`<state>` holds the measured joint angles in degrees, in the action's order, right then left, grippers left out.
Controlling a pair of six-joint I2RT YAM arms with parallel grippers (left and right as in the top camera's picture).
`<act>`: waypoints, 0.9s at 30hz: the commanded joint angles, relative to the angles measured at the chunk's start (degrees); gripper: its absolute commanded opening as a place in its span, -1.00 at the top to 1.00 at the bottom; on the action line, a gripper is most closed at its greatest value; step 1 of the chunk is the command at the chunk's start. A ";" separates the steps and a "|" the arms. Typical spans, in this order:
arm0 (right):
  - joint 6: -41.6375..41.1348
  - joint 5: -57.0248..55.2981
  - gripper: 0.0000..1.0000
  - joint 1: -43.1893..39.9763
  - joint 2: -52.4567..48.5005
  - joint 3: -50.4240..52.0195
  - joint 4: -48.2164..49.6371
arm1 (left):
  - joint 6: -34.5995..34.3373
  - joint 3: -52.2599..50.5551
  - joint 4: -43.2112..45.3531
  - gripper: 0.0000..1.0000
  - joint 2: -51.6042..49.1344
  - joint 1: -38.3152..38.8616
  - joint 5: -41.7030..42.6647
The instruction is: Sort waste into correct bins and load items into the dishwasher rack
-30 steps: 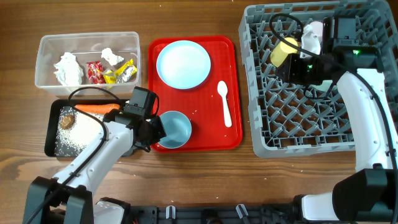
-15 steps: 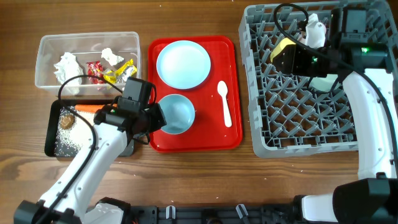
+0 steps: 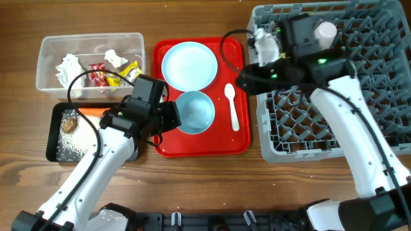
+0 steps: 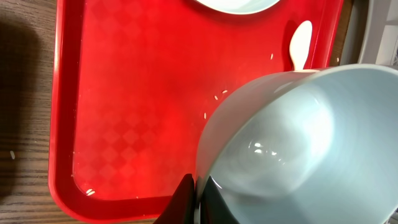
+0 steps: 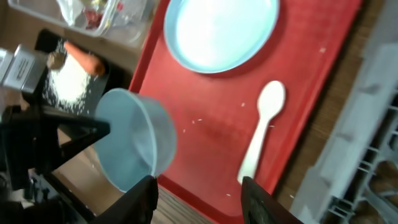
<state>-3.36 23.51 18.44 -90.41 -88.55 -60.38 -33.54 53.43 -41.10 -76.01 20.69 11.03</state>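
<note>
My left gripper [image 3: 172, 116] is shut on the rim of a pale blue bowl [image 3: 194, 111] and holds it tilted above the red serving tray [image 3: 239, 142]. In the left wrist view the fingers [image 4: 186, 200] pinch the bowl [image 4: 298, 143] at its near edge. My right gripper [image 3: 243, 79] hangs open and empty between the tray and the dishwasher rack [image 3: 334, 122]. Its view shows the pale blue plate [image 5: 221, 31], the white spoon [image 5: 261, 134] and the held bowl [image 5: 134, 146] below. The plate [image 3: 189, 65] and spoon [image 3: 232, 106] lie on the tray.
At the far left, a clear tub [image 3: 46, 64] holds white tissues and red and yellow wrappers. A black tray [image 3: 52, 138] in front of it holds a carrot [image 3: 96, 111] and rice grains. A few grains dot the red tray [image 4: 124, 112].
My right arm swung left out of the rack to the tray's right edge, and the yellow cup no longer shows at its jaws. My left arm lifted the bowl up and toward the tray's middle.
</note>
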 commanded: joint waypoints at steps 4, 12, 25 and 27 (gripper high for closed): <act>0.26 -5.99 0.07 7.80 -2.60 0.20 0.50 | 0.07 1.40 0.20 0.92 0.96 0.20 0.74; 0.22 -5.97 0.08 13.81 -11.61 0.20 2.05 | 0.07 1.40 0.20 0.92 0.96 0.20 0.72; 0.20 -7.26 0.49 15.32 -15.76 0.20 2.89 | 0.09 1.40 0.15 0.92 0.96 0.20 0.74; 0.15 -7.21 0.66 15.32 -15.76 0.20 2.84 | 0.09 1.40 0.11 0.92 0.96 0.20 0.74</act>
<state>-3.22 17.50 33.71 -105.16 -88.53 -57.78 -33.54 53.43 -41.10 -76.01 20.69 10.98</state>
